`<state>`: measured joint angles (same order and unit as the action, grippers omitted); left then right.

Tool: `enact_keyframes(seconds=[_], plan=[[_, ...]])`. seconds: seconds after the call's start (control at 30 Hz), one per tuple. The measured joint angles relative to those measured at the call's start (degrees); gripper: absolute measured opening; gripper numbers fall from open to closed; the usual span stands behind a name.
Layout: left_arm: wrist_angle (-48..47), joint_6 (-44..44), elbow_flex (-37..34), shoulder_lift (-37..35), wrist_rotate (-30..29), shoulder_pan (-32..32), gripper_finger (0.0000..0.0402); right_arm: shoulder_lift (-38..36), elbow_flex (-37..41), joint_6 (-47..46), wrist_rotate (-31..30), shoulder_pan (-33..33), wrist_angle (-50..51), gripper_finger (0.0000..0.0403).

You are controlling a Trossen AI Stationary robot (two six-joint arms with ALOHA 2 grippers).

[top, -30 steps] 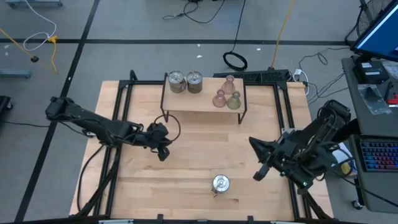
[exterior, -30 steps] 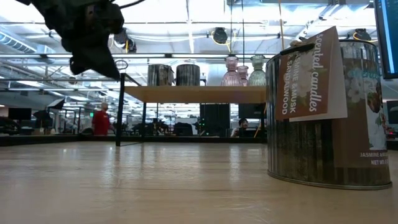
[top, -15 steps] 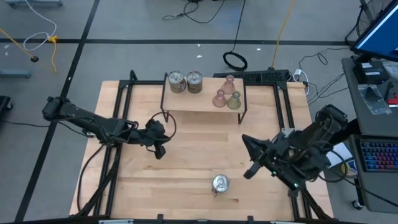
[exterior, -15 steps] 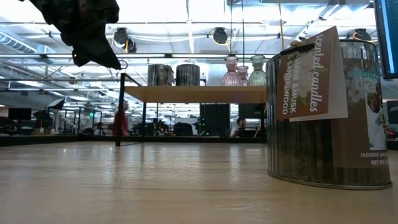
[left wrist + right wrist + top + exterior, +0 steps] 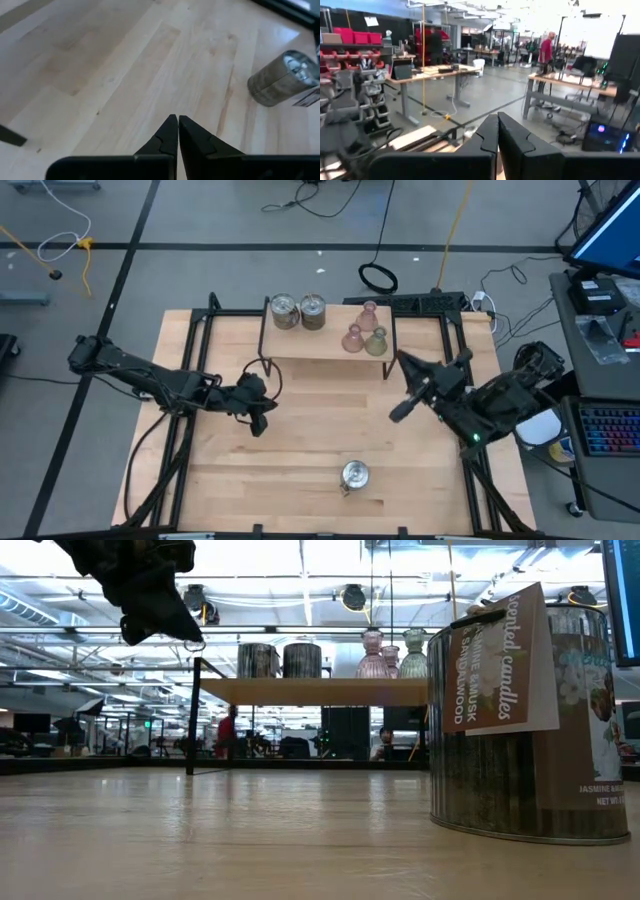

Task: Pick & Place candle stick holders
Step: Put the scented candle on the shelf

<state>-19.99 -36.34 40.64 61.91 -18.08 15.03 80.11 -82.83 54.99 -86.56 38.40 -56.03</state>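
Pale wood fills the middle of my high view: the bench [image 5: 300, 440], with a small raised shelf [image 5: 325, 345] standing at its upper centre. On that shelf I see two silver candle stick holders [image 5: 298, 311] side by side at the left end, and three glass ones [image 5: 363, 332] clustered at the right end, two pinkish and one olive-green. A third silver holder [image 5: 355, 475] stands alone on the bench at the lower centre of the frame; in my low view it looms at the right edge as a labelled tin [image 5: 525, 715], and the left wrist view catches it at the upper right.

My left gripper [image 5: 258, 420] hangs over the bench left of centre, below the shelf's left end, with its jaws pressed together and holding nothing. My right gripper [image 5: 400, 408] is raised to the right of centre, just below the shelf's right end; its wrist view looks out across the room, and its jaws are likewise pressed together and empty.
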Motion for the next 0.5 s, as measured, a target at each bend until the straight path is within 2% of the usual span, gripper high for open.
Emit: enact_keyframes(seconds=[0.07,0.2,0.3,0.4,0.5], plan=[[0.8,-0.2,0.0,0.0,0.0,0.0,0.0007,-0.6,0.0,1.6,3.2,-1.0,0.4,0.0],[0.9,-1.3,0.0,0.0,0.0,0.0,0.0004,-1.6,0.0,4.8,16.8,-3.2,2.5,0.0],[0.9,-2.6,0.0,0.0,0.0,0.0,0.0013,-3.4,0.0,5.0,21.3,-5.1,5.4,0.0],[0.9,-4.2,0.0,0.0,0.0,0.0,0.002,-6.1,0.0,1.4,22.7,-7.4,12.4,0.0],[0.9,-5.8,0.0,0.0,0.0,0.0,0.0021,-9.5,0.0,-5.9,28.8,-9.7,23.4,0.0]])
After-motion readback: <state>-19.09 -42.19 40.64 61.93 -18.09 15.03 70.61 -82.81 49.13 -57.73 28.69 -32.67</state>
